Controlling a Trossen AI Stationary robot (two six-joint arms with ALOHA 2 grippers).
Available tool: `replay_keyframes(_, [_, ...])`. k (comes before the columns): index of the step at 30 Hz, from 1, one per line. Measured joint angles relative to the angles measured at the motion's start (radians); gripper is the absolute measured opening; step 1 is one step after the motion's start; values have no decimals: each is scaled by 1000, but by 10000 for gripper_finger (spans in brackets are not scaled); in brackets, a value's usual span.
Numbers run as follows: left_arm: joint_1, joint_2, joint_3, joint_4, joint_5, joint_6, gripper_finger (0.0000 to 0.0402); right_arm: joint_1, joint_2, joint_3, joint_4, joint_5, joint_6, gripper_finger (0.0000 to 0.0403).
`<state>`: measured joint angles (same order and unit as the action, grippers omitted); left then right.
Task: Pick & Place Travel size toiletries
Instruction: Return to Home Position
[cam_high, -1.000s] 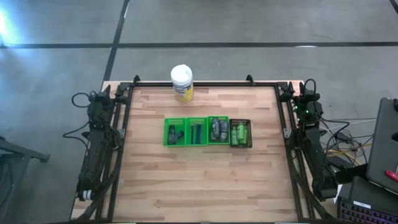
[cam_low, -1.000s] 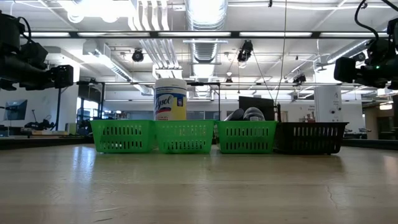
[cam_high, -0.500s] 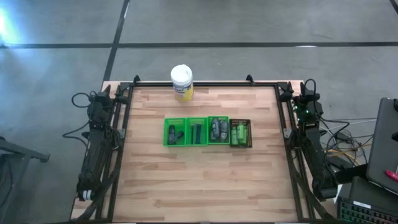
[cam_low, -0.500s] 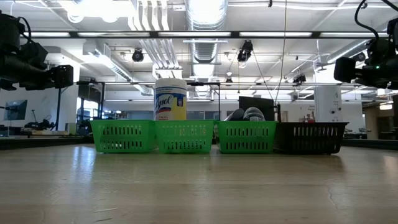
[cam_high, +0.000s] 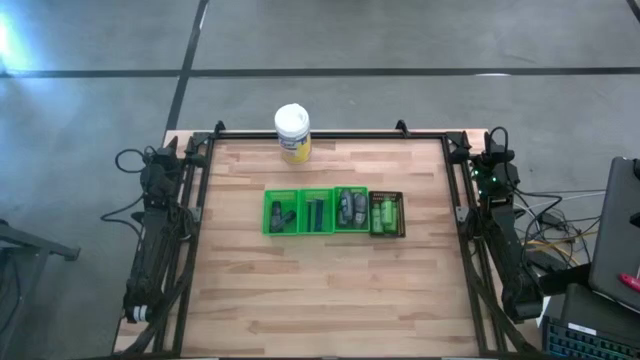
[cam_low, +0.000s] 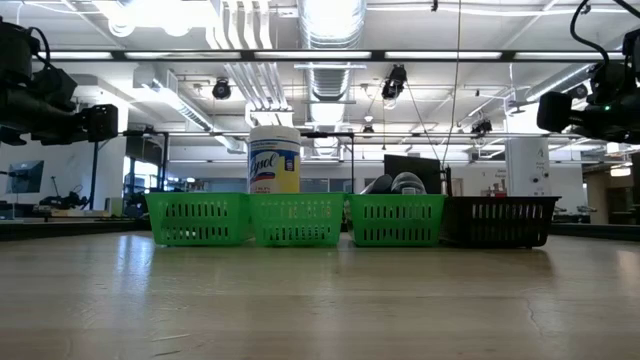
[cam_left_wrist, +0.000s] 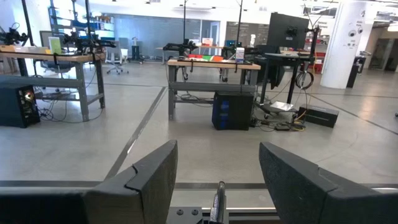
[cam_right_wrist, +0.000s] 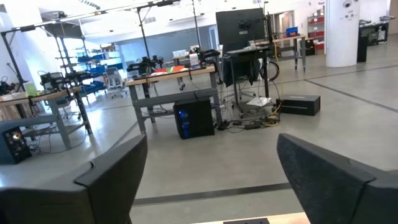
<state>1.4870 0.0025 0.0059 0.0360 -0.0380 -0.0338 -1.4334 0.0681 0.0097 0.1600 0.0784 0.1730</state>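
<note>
Mid-frame in the high view: four bins in one row on the table (cam_high: 320, 300), side walls touching. Left to right:
- left green bin (cam_high: 267, 212): a few dark pieces (cam_high: 282, 215), type not readable
- middle green bin (cam_high: 315, 192): dark sticks (cam_high: 315, 211), lying lengthwise
- right green bin (cam_high: 350, 231): grey bottles (cam_high: 349, 207), packed close, count unclear
- black bin (cam_high: 401, 214): green bottles (cam_high: 385, 214), side by side, exact number hard to tell

Jar (cam_high: 292, 133) with white lid and yellow label stands upright at the table's top edge, well apart from the bins.

Low view: bin walls hide nearly all contents. Only the rounded grey bottle tops show above the right green bin's rim. The jar's lower part is hidden behind the left and middle green bins.

Left arm (cam_high: 152, 240) lies folded along the left table edge, right arm (cam_high: 503, 245) along the right edge, both well clear of the bins. High view does not resolve the grippers. In the low view both arms are cut off at the upper corners.

Left gripper (cam_left_wrist: 216, 163): fingers spread, nothing between them, floor and room visible through the gap. Right gripper (cam_right_wrist: 211, 163): fingers spread wide, nothing held. Finger bases are cut off by the bottom edge in both wrist views.
</note>
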Motion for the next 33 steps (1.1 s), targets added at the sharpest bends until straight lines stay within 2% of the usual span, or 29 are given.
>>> replay_keyframes(9, [0,0,0,0,0,0,232,0,0,0,0,0,0,356])
replay_keyframes(33, [0,0,0,0,0,0,232,0,0,0,0,0,0,282])
